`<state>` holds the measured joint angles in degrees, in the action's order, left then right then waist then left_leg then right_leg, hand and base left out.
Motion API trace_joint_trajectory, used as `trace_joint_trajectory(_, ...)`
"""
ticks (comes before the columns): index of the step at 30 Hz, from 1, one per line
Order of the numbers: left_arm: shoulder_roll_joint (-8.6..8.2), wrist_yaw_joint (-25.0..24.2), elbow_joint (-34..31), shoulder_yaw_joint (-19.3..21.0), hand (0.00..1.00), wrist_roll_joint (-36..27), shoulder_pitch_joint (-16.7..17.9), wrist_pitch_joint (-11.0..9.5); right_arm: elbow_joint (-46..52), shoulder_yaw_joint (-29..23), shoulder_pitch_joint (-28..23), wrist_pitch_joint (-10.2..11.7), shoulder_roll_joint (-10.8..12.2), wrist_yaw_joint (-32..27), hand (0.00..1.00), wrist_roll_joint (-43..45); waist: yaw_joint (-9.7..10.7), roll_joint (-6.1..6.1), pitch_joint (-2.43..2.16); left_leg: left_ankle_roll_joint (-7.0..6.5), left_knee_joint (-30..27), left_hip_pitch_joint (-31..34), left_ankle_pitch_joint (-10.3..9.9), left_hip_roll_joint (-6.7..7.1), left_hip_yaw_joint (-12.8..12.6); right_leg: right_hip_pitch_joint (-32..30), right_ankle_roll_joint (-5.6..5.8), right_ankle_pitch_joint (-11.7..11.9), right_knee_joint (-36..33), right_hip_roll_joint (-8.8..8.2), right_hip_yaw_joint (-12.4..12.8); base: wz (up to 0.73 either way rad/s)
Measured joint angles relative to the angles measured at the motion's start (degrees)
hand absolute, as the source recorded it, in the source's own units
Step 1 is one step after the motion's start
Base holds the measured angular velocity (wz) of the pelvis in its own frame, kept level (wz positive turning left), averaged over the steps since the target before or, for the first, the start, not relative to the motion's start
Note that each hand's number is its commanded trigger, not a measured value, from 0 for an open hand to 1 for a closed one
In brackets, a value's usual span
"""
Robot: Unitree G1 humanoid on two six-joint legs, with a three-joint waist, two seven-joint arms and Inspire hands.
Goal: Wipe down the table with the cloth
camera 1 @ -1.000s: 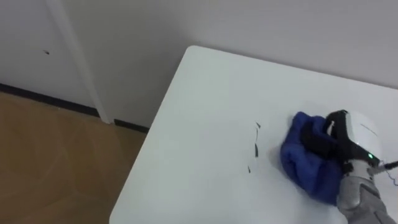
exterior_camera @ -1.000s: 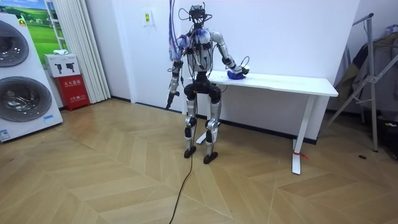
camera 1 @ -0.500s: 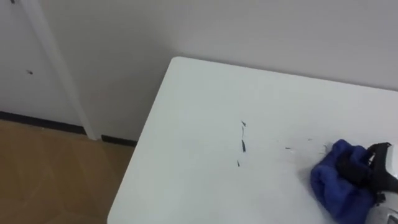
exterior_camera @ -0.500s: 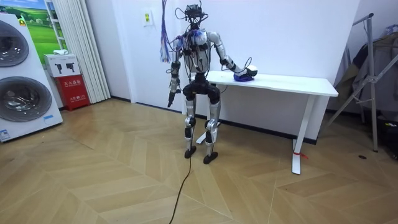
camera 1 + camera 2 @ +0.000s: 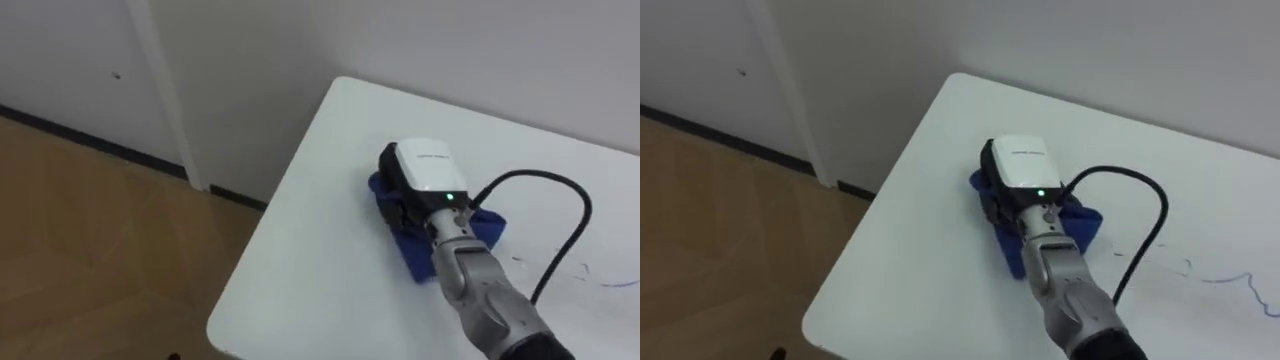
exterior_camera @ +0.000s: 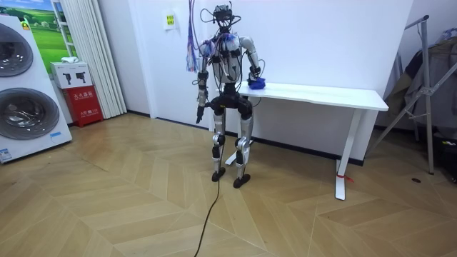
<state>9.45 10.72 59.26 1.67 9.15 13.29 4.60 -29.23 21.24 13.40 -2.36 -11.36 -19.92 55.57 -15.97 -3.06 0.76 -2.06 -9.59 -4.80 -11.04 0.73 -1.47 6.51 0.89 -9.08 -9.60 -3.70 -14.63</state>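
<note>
While the robot stands on the wooden herringbone floor at the counter's end on the room view's left, its left robot hand (image 6: 198, 114) hangs beside its hip, and how it is held I cannot tell. The right robot hand (image 5: 420, 178) lies on top of the crumpled blue cloth (image 5: 490, 225), pressing it onto the long white counter (image 5: 320, 250) near the corner by the wall. Whether it is clamped on the cloth or merely flat on it I cannot tell, since its white back covers that.

The surface around the cloth looks clean, yet faint pen strokes (image 5: 1225, 280) lie further along to the robot's right, so I judge the wiping partway done. Most of the counter's length stretches beyond them.

Nothing I can see blocks the cloth's path. Two white washing machines (image 6: 21, 93) and a small red box (image 6: 84, 106) stand well apart on the room view's left. A grey metal rack (image 6: 428, 86) stands off the far end.
</note>
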Motion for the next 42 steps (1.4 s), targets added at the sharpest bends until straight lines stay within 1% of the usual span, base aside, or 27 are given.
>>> trace_joint_trajectory(1, 0.13, -0.2, 0.0, 0.0, 0.00, 0.0, 0.1, 0.3, -0.1, -0.1, 0.1, 0.1, -0.2, -0.5, 1.00, -0.2, 0.2, -0.01, 0.01, -0.03, -0.1, 0.3, 0.0, 0.08, 0.1, -0.1, 0.00, 0.0, 0.1, -0.07, 0.0, 0.20)
trace_joint_trajectory(4, 0.85, -0.3, 0.1, 0.6, 0.00, -0.3, 0.1, 0.5, -3.3, -0.8, -0.1, 2.5, -0.4, -3.6, 1.00, -2.0, 1.8, -0.10, -0.07, -0.06, -0.1, 0.0, 0.0, 0.36, 0.2, 0.4, 0.11, 0.1, 0.8, -0.32, -0.6, 0.18)
trace_joint_trajectory(5, 1.10, -0.3, 0.1, 0.7, 0.00, -0.7, 0.1, 0.4, -3.8, -2.2, -0.8, 3.6, -0.4, -4.6, 1.00, -2.1, 2.4, -0.15, -0.11, -0.20, 0.0, 0.0, -0.1, 0.47, 0.3, 0.6, 0.28, 0.0, 1.0, -0.40, -0.8, 0.12)
trace_joint_trajectory(7, 1.12, -0.3, 0.0, 1.0, 0.00, -0.6, 0.0, 0.3, -3.7, -4.6, -3.3, 4.5, -0.5, -6.1, 1.00, -2.4, 3.2, -0.19, -0.17, -0.30, 0.1, -0.1, -0.1, 0.63, 0.2, 0.6, 0.47, -0.2, 1.0, -0.56, -1.1, 0.03)
trace_joint_trajectory(10, 1.09, -0.2, -1.0, 3.6, 0.00, -0.1, 1.0, 0.2, -3.6, -9.9, -7.9, 7.1, -0.6, -9.5, 1.00, -3.5, 5.9, -0.29, -0.35, -0.48, 0.2, -0.6, -0.2, 0.75, 0.1, 1.2, 0.65, -0.3, 1.0, -0.64, -0.8, 0.00)
trace_joint_trajectory(12, 1.08, 0.1, -1.9, 5.8, 0.00, 0.5, 2.1, 0.1, -4.5, -15.7, -11.6, 9.1, -1.1, -12.3, 1.00, -6.2, 8.3, -0.14, -0.72, -0.94, 0.3, -0.9, -0.4, 0.73, -0.2, 1.5, 0.73, -0.3, 1.0, -0.63, -0.4, -0.02)
trace_joint_trajectory(13, 1.07, 0.1, -1.8, 6.4, 0.00, 0.5, 2.2, 0.1, -5.2, -17.0, -12.5, 9.4, -1.4, -13.2, 1.00, -7.0, 8.6, -0.08, -0.77, -0.95, 0.3, -0.9, -0.5, 0.77, -0.3, 1.6, 0.73, -0.3, 1.0, -0.66, -0.4, -0.06)
trace_joint_trajectory(14, 1.07, 0.4, -2.0, 7.8, 0.00, 0.5, 2.6, 0.1, -6.8, -19.5, -13.9, 10.0, -2.0, -14.9, 1.00, -9.8, 9.4, -0.22, -1.21, -0.98, 0.3, -1.0, -0.5, 0.82, -0.6, 1.9, 0.75, -0.3, 1.0, -0.74, -0.4, -0.05)
trace_joint_trajectory(15, 0.92, 1.0, -2.0, 9.2, 0.00, 0.5, 3.1, 0.0, -8.3, -22.4, -15.3, 10.4, -2.2, -16.2, 1.00, -12.2, 10.4, -0.27, -1.29, -1.10, 0.3, -1.6, -0.5, 0.82, -0.6, 2.6, 0.96, -0.2, 1.1, -0.75, -0.7, 0.00)
trace_joint_trajectory(16, 0.85, 1.4, -2.2, 9.6, 0.00, 0.5, 3.4, 0.0, -8.9, -23.6, -16.1, 10.5, -2.3, -16.8, 1.00, -13.3, 10.9, -0.27, -1.34, -1.19, 0.3, -1.9, -0.6, 0.83, -0.6, 3.0, 0.97, -0.2, 1.1, -0.76, -0.9, 0.06)
trace_joint_trajectory(18, 0.47, 2.6, -3.7, 10.6, 0.00, 0.4, 4.2, -0.1, -11.4, -27.9, -18.4, 11.1, -2.5, -18.5, 1.00, -17.7, 12.5, -0.34, -1.69, -1.45, 0.3, -2.9, -0.8, 0.90, -0.1, 4.2, 1.03, -0.2, 1.0, -0.81, -1.4, 0.05)
trace_joint_trajectory(22, 0.18, 2.9, -3.7, 10.4, 0.00, 0.5, 3.9, -0.5, -12.6, -30.6, -18.6, 10.7, -2.5, -18.2, 1.00, -19.8, 12.7, -0.41, -1.87, -1.63, 0.0, -3.0, -1.1, 1.01, 0.0, 4.5, 1.53, 0.1, 1.0, -0.87, -1.4, -0.04)
trace_joint_trajectory(25, 0.24, 3.2, -3.6, 8.1, 0.00, 0.3, 3.4, -0.6, -12.0, -28.3, -16.6, 7.6, -2.2, -17.1, 1.00, -19.7, 12.0, -0.15, -1.88, -1.64, -0.1, -3.1, -1.1, 1.03, -0.3, 4.3, 1.72, 0.3, 1.0, -0.89, -1.1, -0.14)
trace_joint_trajectory(27, -0.36, 3.4, -3.1, 5.7, 0.00, 0.4, 3.0, -0.1, -8.2, -25.7, -15.1, 2.6, -1.7, -14.6, 1.00, -19.0, 9.3, 0.36, -1.78, -1.61, -0.1, -2.8, -1.1, 0.88, -1.5, 3.2, 1.72, 0.3, 0.9, -0.75, -0.8, -0.50)
trace_joint_trajectory(28, -0.50, 3.4, -3.1, 5.0, 0.00, 0.4, 3.0, 0.1, -7.1, -23.9, -14.5, 1.4, -1.7, -13.7, 1.00, -18.7, 8.5, 0.54, -1.68, -1.54, 0.0, -2.6, -1.0, 0.85, -1.5, 2.7, 1.62, 0.3, 0.8, -0.61, -0.6, -0.62)
trace_joint_trajectory(29, -0.82, 3.4, -2.8, 3.8, 0.00, 0.3, 2.7, 0.4, -5.4, -19.8, -12.9, -0.4, -1.4, -11.7, 1.00, -16.7, 7.5, 0.95, -1.24, -1.42, 0.0, -2.7, -1.0, 0.63, -1.5, 2.3, 1.27, 0.6, 0.8, -0.21, 0.3, -0.39)
trace_joint_trajectory(30, -0.89, 3.4, -2.2, 2.6, 0.00, 0.4, 2.2, 0.5, -3.2, -15.6, -11.3, -2.2, -0.6, -9.2, 1.00, -14.7, 7.0, 0.99, -1.19, -1.20, 0.0, -2.3, -0.8, 0.40, -1.5, 1.8, 1.06, 0.8, 0.7, 0.00, 0.3, -0.25)
trace_joint_trajectory(31, -0.95, 3.4, -2.0, 2.4, 0.00, 0.6, 1.7, 0.6, -1.6, -13.5, -10.8, -2.9, -0.4, -8.2, 1.00, -14.5, 6.1, 0.99, -1.19, -1.10, 0.0, -2.0, -0.8, 0.23, -1.6, 1.4, 0.96, 0.8, 0.6, 0.15, 0.4, -0.05)
trace_joint_trajectory(32, -1.04, 3.4, -2.0, 2.1, 0.00, 0.6, 0.9, 0.8, -0.7, -9.5, -8.0, -3.3, -0.1, -6.6, 1.00, -13.9, 5.0, 0.78, -0.98, -0.85, 0.0, -1.3, -0.6, -0.06, -1.6, 0.7, 0.68, 1.0, 0.6, 0.49, 0.4, 0.03)
trace_joint_trajectory(33, -1.03, 3.4, -1.9, 1.5, 0.00, 0.6, 0.5, 1.0, -0.7, -6.1, -4.7, -3.3, 0.9, -4.6, 1.00, -12.4, 4.2, 0.59, -0.37, -0.53, 0.0, -0.8, -0.4, -0.05, -1.2, 0.3, 0.56, 1.1, 0.6, 0.72, 0.2, 0.12)
trace_joint_trajectory(34, -1.11, 3.4, -1.9, 1.3, 0.00, 0.6, 0.0, 1.2, -0.8, -4.8, -3.2, -3.2, 1.3, -3.8, 1.00, -12.1, 3.9, 0.47, -0.10, -0.36, 0.0, -0.5, -0.3, -0.04, -0.8, 0.2, 0.49, 1.1, 0.7, 0.80, 0.1, 0.32)
trace_joint_trajectory(36, -1.19, 3.4, -2.0, 0.7, 0.00, 0.4, -0.1, 1.3, -1.2, -3.9, 0.0, -2.3, 2.4, -2.0, 1.00, -11.9, 3.0, 0.23, -0.04, -0.21, -0.1, 0.5, 0.0, -0.02, 0.2, -0.2, 0.44, 1.1, 0.9, 0.73, -1.3, 0.45)
trace_joint_trajectory(37, -1.16, 3.3, -2.0, 0.4, 0.00, 0.5, 0.3, 1.3, -1.2, -3.9, 0.9, -1.9, 2.5, -1.3, 1.00, -12.5, 2.6, 0.06, -0.14, -0.23, 0.0, 0.7, 0.3, 0.02, 0.9, -0.5, 0.46, 1.1, 0.9, 0.67, -1.3, 0.43)
trace_joint_trajectory(39, -1.06, 3.2, -2.3, 0.6, 0.00, 0.5, 2.6, 1.7, -1.5, -5.0, 0.7, -1.2, 2.3, -1.2, 1.00, -13.0, 2.8, -0.01, -0.20, -0.26, 0.1, 0.6, 0.4, 0.01, 1.6, 0.0, 0.47, 1.1, 1.1, 0.63, -1.3, 0.33)
trace_joint_trajectory(40, -1.06, 2.9, -2.6, 0.7, 0.00, 0.5, 4.2, 2.2, -2.3, -6.0, -0.8, -0.5, 1.7, -1.6, 1.00, -13.2, 3.3, -0.11, -0.26, -0.29, 0.0, 0.6, 0.5, 0.05, 1.7, 0.5, 0.52, 1.1, 1.2, 0.43, -1.5, 0.46)
trace_joint_trajectory(41, -0.96, 2.3, -2.8, 1.0, 0.00, 0.5, 5.1, 2.4, -3.8, -7.9, -3.4, 2.0, 1.0, -3.5, 1.00, -14.2, 4.6, -0.23, -0.29, -0.33, -0.1, 0.5, 0.5, 0.26, 1.7, 0.8, 0.63, 1.0, 1.3, 0.15, -2.0, 0.75)
trace_joint_trajectory(42, -0.98, 2.0, -3.1, 2.7, 0.00, 0.7, 5.9, 2.4, -3.7, -10.2, -6.1, 4.5, 0.3, -5.3, 1.00, -14.7, 6.4, -0.20, -0.31, -0.52, 0.0, 0.5, 0.6, 0.63, 1.4, 1.7, 0.76, 0.9, 1.5, -0.27, -1.8, 0.76)
